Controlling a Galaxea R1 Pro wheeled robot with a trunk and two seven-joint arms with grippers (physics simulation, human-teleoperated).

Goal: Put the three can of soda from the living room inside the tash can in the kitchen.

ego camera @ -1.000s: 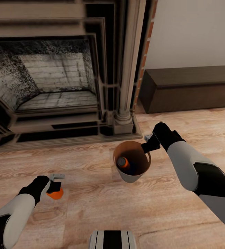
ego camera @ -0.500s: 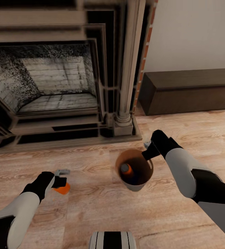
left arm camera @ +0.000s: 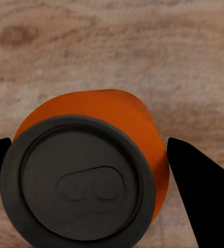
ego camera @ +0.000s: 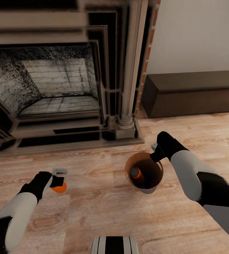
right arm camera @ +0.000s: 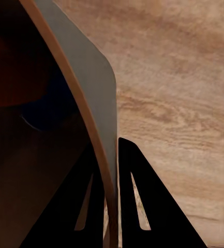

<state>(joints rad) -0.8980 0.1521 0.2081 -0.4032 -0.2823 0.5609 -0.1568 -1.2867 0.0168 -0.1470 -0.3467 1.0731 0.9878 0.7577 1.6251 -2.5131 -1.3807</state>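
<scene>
Left gripper [ego camera: 59,178]: it was seen low over the wood plank floor [ego camera: 93,211], with its fingers [left arm camera: 199,191] spread on either side of an orange can of soda [ego camera: 59,187]; in the left wrist view the fingers met the can's sides, and the can was held between them.
Orange can of soda: it was seen held in the left gripper, in front of the fireplace [ego camera: 58,81], with its dark grey top [left arm camera: 78,186] turned to the wrist camera.
Right gripper [ego camera: 153,152]: its two fingers were closed on the rim of the tash can [ego camera: 148,189], one inside and one outside the wall, as shown in the right wrist view [right arm camera: 109,206].
Tash can: it was seen tilted and held by its far rim, above or on the floor near the fireplace column; which of the two could not be told.
Can inside [ego camera: 136,174]: an orange-sided can was seen lying against the brown inner wall; something dark blue [ego camera: 147,181] beside it could not be made out clearly.
Cabinet [ego camera: 195,91]: a long low dark-brown cabinet was seen against the pale wall, well apart from the bin.
</scene>
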